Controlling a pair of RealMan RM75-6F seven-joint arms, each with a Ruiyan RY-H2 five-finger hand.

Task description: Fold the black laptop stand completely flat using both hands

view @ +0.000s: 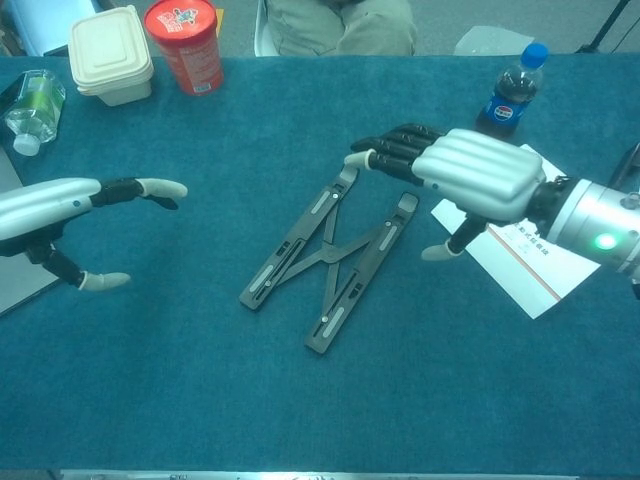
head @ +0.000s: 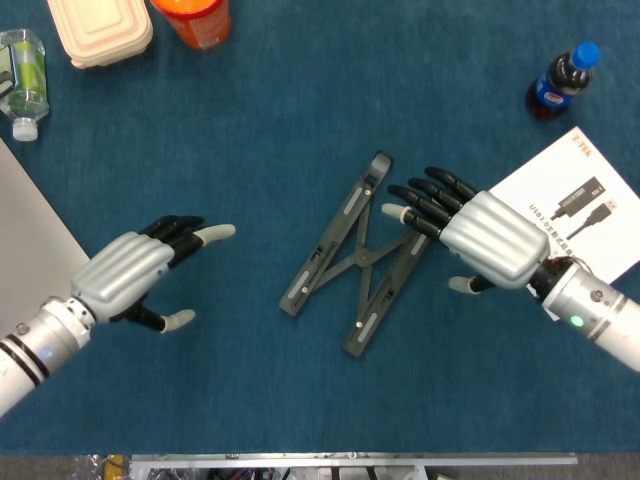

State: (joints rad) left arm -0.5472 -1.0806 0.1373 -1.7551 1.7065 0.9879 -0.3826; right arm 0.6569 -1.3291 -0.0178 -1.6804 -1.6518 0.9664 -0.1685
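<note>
Right hand: my right hand (head: 478, 238) hovers with fingers spread and holding nothing, fingertips (view: 362, 159) over the upper end of the stand's right bar.
Left hand: my left hand (head: 135, 275) is also spread and holding nothing, well apart from the stand at its 9 o'clock.
Stand: one black laptop stand (head: 357, 257) lies at the table's centre, two bars crossed by an X brace.
Room: bare cloth lies all round the stand from 5 to 11 o'clock.
Edges: at my right hand's 3 o'clock one white leaflet (head: 575, 205); at 1 o'clock one cola bottle (head: 560, 80).
Surface: blue cloth (view: 300, 400).
Far left: one lunch box (view: 110, 52), one red cup (view: 186, 42), one small bottle (view: 30, 108).
</note>
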